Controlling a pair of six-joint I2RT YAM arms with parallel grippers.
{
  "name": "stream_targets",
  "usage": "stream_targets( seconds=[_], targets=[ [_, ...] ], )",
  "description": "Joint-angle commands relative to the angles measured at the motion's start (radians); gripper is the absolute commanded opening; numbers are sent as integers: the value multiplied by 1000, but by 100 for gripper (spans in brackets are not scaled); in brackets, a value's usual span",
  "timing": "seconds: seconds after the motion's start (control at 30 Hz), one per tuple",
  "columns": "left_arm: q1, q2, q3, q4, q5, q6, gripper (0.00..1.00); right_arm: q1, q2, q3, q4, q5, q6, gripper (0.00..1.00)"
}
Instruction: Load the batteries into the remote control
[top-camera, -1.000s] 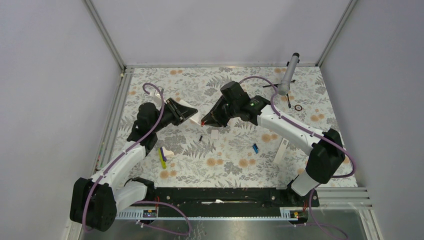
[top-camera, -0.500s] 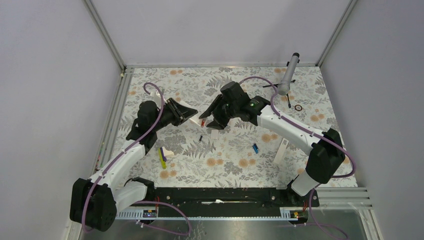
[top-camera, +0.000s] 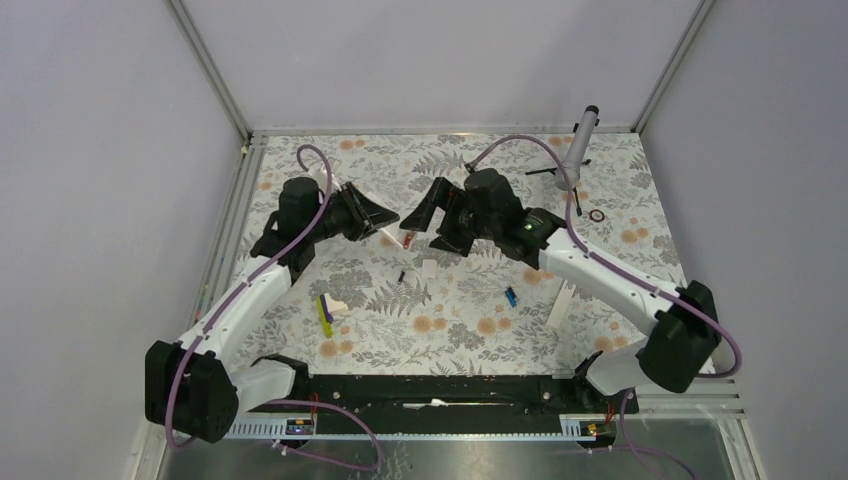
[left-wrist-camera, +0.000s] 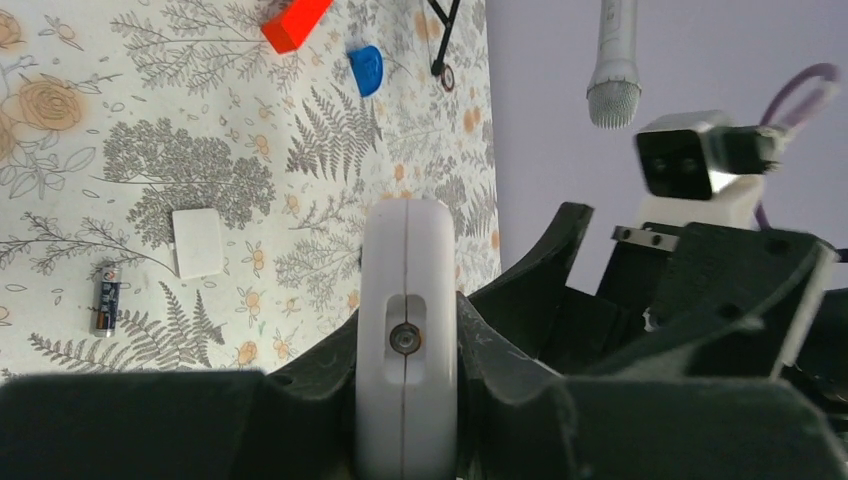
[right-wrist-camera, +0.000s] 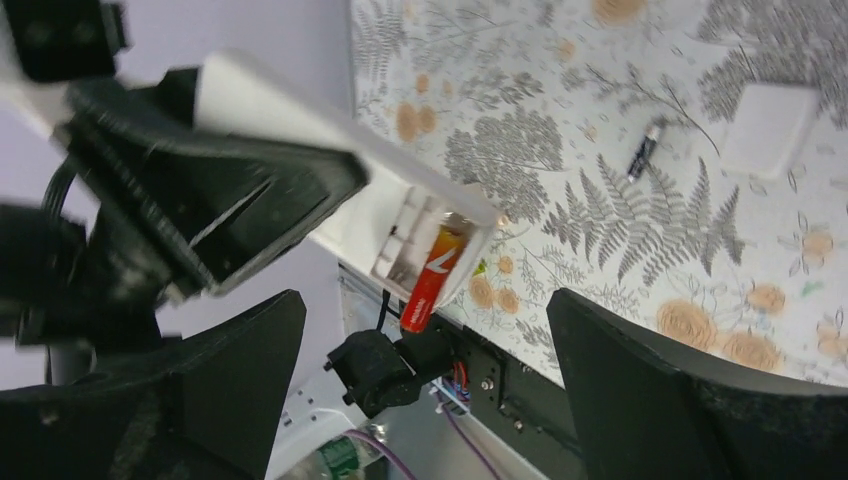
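The right pincer (right-wrist-camera: 428, 310) has gone from a narrow grip to fully wide and drawn back off the red-and-orange battery (right-wrist-camera: 434, 272); it now touches nothing. That battery sits slanted in the open compartment of the remote control (left-wrist-camera: 407, 260), its lower end jutting out. The left pincer (top-camera: 372, 216) clamps the remote. The other battery (left-wrist-camera: 105, 307) lies on the worktop (top-camera: 470, 330) beside a white square (left-wrist-camera: 197, 241). The remote's button face is hidden.

I see a white square (left-wrist-camera: 197, 242) flat on the floral tabletop (top-camera: 450, 340). A blue cap (left-wrist-camera: 367, 70) sits near an orange-red block (left-wrist-camera: 297, 22); a microphone (top-camera: 578, 148) stands far right.
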Motion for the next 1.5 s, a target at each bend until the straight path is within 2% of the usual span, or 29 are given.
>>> stream_targets(
  seconds=[0.0, 0.07, 0.13, 0.23, 0.3, 0.67, 0.83, 1.13, 1.47],
  targets=[
    [0, 41, 140, -139, 134, 95, 0, -15, -119, -68, 252, -75, -259, 100],
    [1, 62, 172, -180, 187, 110, 0, -21, -128, -60, 249, -99, -332, 100],
    [3, 86, 216, -241, 227, 146, 0, -22, -121, -28, 160, -78, -405, 100],
    [3, 104, 307, -433, 118, 272, 0, -24, -114, -8, 103, -60, -487, 100],
    [6, 112, 342, -494, 69, 315, 0, -24, -111, -13, 106, -70, -509, 100],
    [9, 167, 375, -527, 185, 316, 0, -25, -36, 15, 123, -255, -519, 100],
    [8, 152, 378, -527, 201, 349, 0, -24, -14, 16, 103, -214, -428, 99],
    [8, 146, 361, -503, 213, 337, 0, -24, 46, 40, 63, -212, -394, 73],
    [8, 145, 360, -468, 231, 311, 0, -25, 68, 29, 63, -242, -412, 57]
  ],
)
